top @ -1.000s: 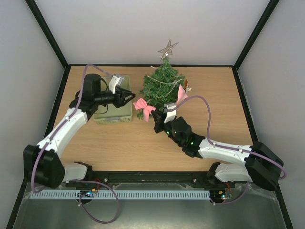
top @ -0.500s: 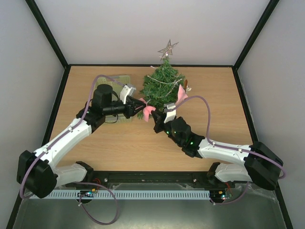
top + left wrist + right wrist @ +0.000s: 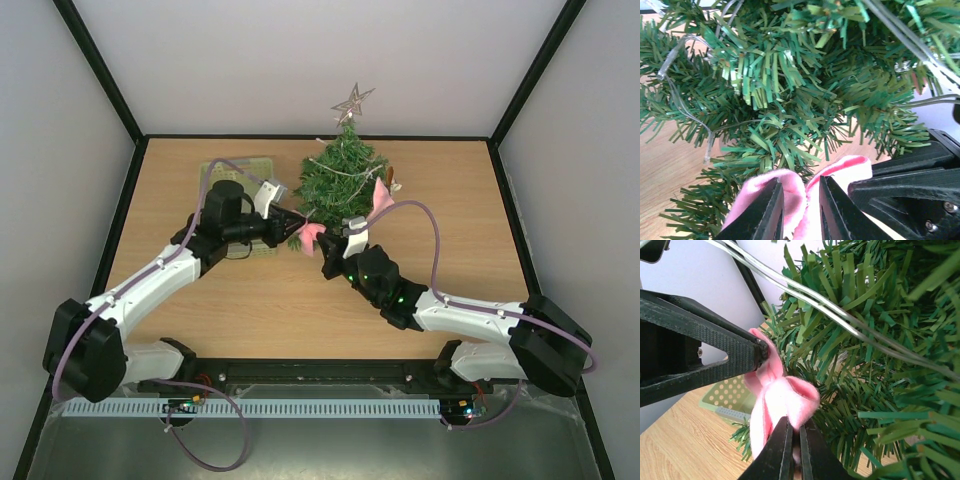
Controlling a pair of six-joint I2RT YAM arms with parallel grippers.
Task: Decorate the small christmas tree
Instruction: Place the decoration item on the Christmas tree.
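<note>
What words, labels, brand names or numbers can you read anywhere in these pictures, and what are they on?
None can be read. No text shows on the small christmas tree, its star topper, the pink bow, the pale green basket, the left arm or the right arm.
</note>
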